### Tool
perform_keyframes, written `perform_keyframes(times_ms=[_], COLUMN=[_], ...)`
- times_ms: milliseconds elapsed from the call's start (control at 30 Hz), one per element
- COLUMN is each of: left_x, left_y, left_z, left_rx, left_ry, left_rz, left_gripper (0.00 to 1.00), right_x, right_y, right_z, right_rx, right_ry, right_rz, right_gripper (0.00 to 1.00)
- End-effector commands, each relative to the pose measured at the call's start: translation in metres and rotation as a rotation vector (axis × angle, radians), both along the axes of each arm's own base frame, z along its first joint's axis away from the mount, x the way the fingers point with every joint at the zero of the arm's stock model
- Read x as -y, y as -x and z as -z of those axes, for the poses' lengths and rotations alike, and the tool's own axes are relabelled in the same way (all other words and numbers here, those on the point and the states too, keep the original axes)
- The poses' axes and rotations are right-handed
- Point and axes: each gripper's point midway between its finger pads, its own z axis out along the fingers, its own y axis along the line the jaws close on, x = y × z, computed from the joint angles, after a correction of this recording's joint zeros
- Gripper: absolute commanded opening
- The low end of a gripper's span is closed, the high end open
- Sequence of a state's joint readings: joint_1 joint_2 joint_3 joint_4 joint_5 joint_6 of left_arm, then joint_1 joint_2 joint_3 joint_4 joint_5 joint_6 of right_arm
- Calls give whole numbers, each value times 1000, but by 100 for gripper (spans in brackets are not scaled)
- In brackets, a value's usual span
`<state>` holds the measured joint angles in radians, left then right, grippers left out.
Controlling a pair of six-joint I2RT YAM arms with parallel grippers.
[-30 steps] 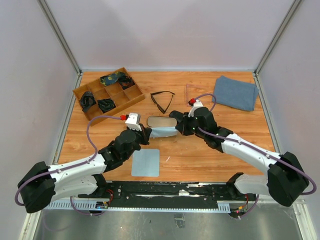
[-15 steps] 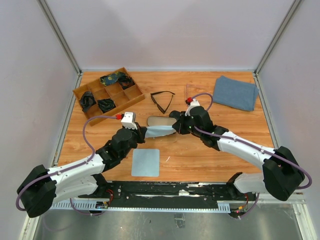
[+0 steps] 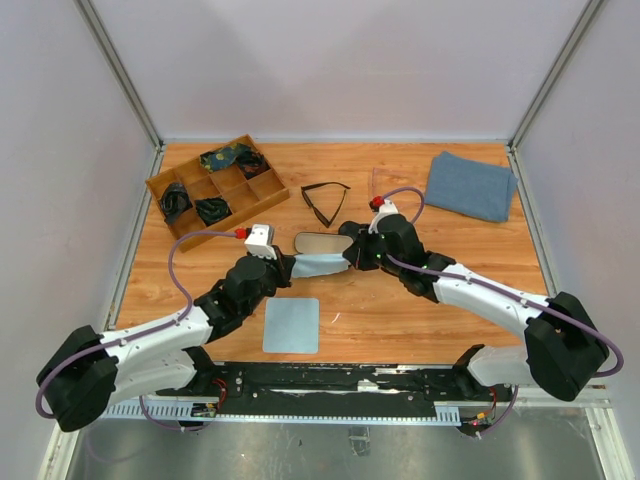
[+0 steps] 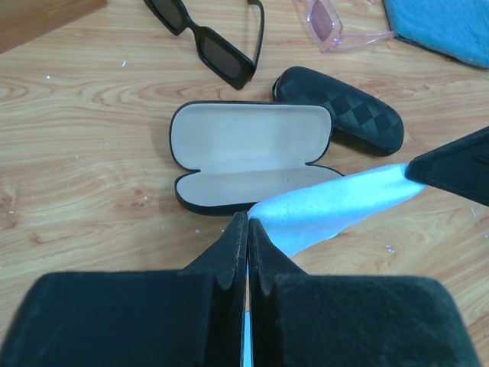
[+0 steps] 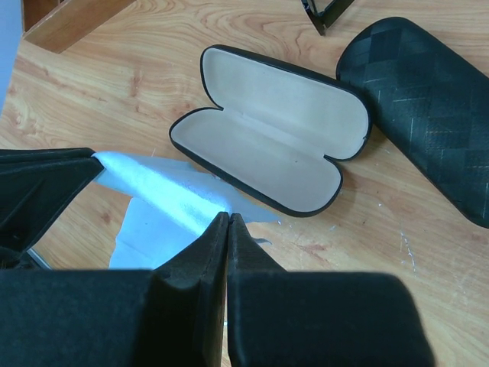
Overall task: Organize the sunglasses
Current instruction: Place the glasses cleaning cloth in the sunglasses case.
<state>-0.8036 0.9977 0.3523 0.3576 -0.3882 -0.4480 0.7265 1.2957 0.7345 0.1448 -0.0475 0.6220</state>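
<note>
We hold the light blue cloth (image 4: 336, 202) taut along the near side of the open case (image 4: 244, 153), the left gripper (image 4: 246, 229) and the right gripper (image 5: 228, 222) each pinched tight on one end. The black sunglasses (image 4: 210, 42) lie just beyond the open case, front bar slanted across its long axis. The pink sunglasses (image 4: 327, 19) lie farther beyond, on the right arm's side, so we judge that arm nearer

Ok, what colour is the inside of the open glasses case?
Pale cream inside the open case, with a black rim; the right wrist view shows it best.
</note>
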Motion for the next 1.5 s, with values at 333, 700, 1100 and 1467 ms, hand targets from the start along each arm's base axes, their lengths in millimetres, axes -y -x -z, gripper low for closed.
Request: perform_keyframes(times_ms=[333, 700, 1100, 1467], left_x=[0, 0, 2, 7], left_y=[-7, -15, -37, -55], left_z=[-2, 5, 4, 6], left_rx=[17, 9, 13, 10], left_ry=[1, -10, -6, -20], left_rz=[-6, -11, -14, -10], left_gripper=[0, 0, 1, 1], right_x=[3, 1, 2, 7], right_y=[7, 1, -20, -40], right_z=[9, 14, 17, 14], right_rx=[-23, -29, -23, -21], right_ry=[1, 21, 26, 19], right_rz=[32, 39, 51, 66], right_gripper=[1, 1, 1, 1])
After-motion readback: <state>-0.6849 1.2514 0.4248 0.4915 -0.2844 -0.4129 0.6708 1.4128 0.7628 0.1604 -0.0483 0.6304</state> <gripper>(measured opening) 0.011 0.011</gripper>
